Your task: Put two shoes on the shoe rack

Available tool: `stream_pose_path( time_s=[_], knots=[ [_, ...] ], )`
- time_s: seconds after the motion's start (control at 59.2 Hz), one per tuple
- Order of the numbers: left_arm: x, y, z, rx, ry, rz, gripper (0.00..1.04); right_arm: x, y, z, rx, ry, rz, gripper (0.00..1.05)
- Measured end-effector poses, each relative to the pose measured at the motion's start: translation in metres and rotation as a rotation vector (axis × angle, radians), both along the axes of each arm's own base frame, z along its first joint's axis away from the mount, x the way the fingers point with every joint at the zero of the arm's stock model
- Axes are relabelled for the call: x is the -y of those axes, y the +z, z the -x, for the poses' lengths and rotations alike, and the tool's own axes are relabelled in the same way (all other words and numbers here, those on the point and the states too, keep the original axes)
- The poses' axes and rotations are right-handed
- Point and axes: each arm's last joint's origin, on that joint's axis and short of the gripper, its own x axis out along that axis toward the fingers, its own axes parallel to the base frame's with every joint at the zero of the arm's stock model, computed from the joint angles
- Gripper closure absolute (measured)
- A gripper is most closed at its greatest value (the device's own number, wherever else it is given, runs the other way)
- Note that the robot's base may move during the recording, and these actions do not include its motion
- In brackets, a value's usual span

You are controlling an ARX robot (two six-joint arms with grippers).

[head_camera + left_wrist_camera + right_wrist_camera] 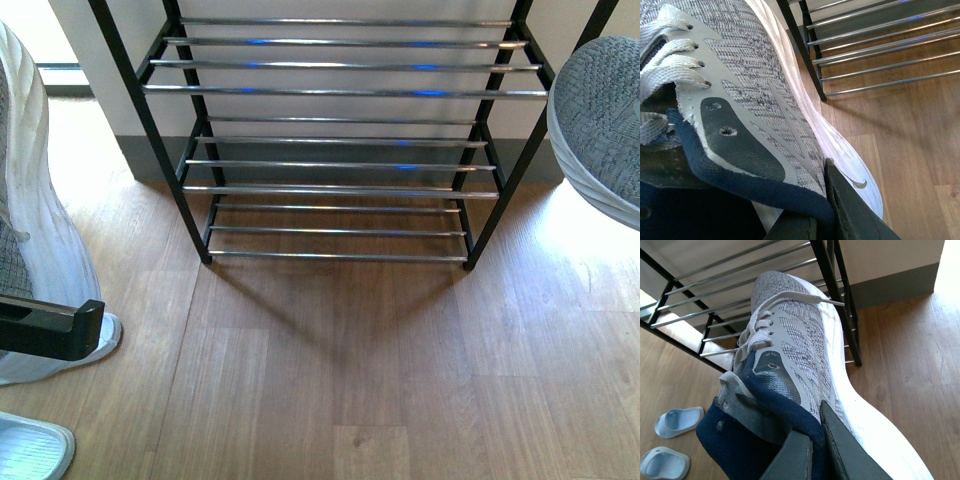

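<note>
Two grey knit sneakers hang in the air in front of a tall shoe rack [340, 90], one in each of the robot's grippers. The left shoe [35, 200] fills the left edge of the front view, its thick white sole showing. The left gripper [812, 215] is closed on the shoe's navy collar, with one dark finger [850, 210] pressed against the outside of the shoe. White laces and grey knit fill the upper left of the left wrist view.

The right shoe [600, 120] enters at the upper right of the front view, where only its rounded toe shows. It sits level with the rack's upper tiers and just beside the rack's right upright. The right gripper [812, 425] pinches this shoe's navy collar between two dark fingers, and the toe points towards the rack.

Neither shoe rests on the silver rods. The rack stands on a wooden floor [400, 380] against a pale wall [890, 260]. Two light blue slippers [677, 421] lie on the floor, well away from the rack.
</note>
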Motion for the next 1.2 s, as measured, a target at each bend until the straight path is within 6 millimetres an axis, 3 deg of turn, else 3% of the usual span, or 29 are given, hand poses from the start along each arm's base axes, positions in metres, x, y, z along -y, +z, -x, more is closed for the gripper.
stream_pose_path(
  time_s=[0.625, 0.727, 0.811, 0.913, 1.031, 1.2],
  knots=[
    [0.0, 0.0, 0.0, 0.002, 0.004, -0.002, 1.03, 0.0, 0.0, 0.0, 0.001, 0.006, -0.003, 1.03],
    [0.0, 0.0, 0.0, 0.002, 0.004, -0.002, 1.03, -0.002, 0.0, -0.001, 0.168, 0.036, 0.038, 1.03],
    [0.0, 0.0, 0.0, 0.002, 0.003, -0.002, 1.03, -0.009, 0.012, -0.007, 0.253, 0.038, 0.052, 1.03],
    [0.0, 0.0, 0.0, 0.001, 0.002, -0.001, 1.03, -0.027, 0.036, -0.026, 0.238, 0.02, 0.003, 1.03],
    [0.0, 0.0, 0.0, 0.001, 0.002, -0.001, 1.03, -0.064, 0.06, -0.064, 0.13, 0.017, -0.101, 1.03],
    [0.0, 0.0, 0.0, 0.001, 0.002, -0.001, 1.03, -0.102, 0.074, -0.111, 0.013, -0.041, -0.192, 1.03]
  ],
)
